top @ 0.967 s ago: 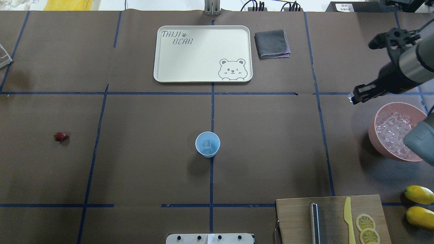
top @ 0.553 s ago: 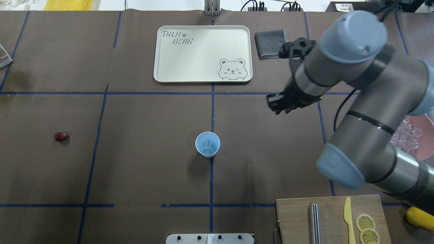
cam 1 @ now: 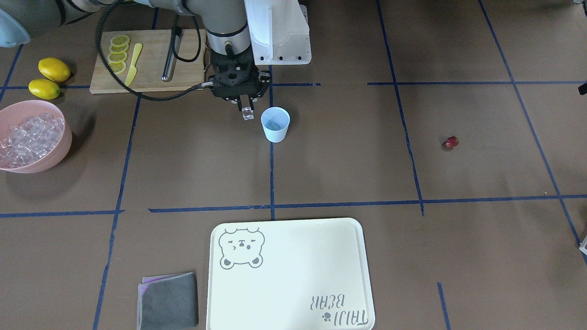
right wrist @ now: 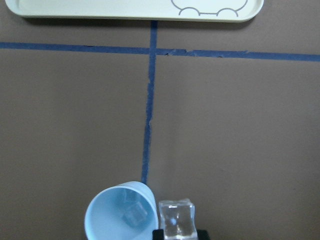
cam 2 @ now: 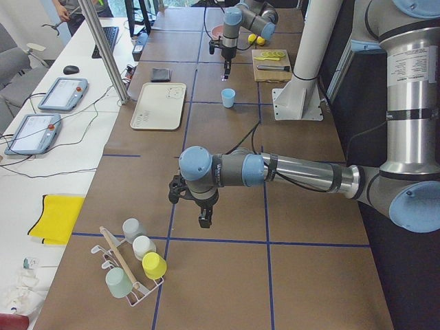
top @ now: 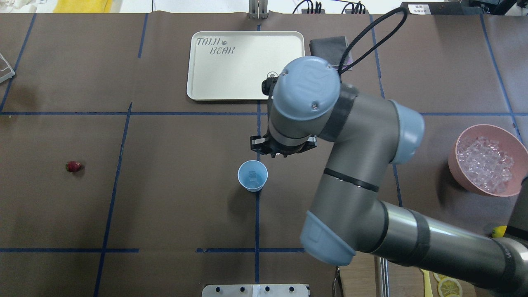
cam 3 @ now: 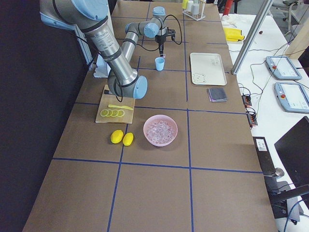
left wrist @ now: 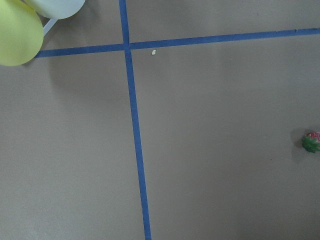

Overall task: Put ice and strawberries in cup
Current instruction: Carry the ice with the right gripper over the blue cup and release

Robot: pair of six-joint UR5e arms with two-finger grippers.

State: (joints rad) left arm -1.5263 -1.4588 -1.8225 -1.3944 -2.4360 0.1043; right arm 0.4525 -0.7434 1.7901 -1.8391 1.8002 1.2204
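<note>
The right arm enters the overhead view from 4 o'clock, wrist vertical. The right gripper points down, pinching an ice cube. The left arm stretches level, with the left gripper pointing down, its opening unclear.

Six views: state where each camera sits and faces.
Front-facing: across the table, facing the robot; right end effector holds ice cube beside cup.
Overhead: behind the robot, looking down; right arm overlaps tray.
Exterior left: table's left end; left arm near.
Exterior right: table's right end; right arm near.
Left wrist: looks down at strawberry; no body shows.
Right wrist: looks down at cup, ice cube; end effector tip shows.
Shared: all but left wrist show the cup.
</note>
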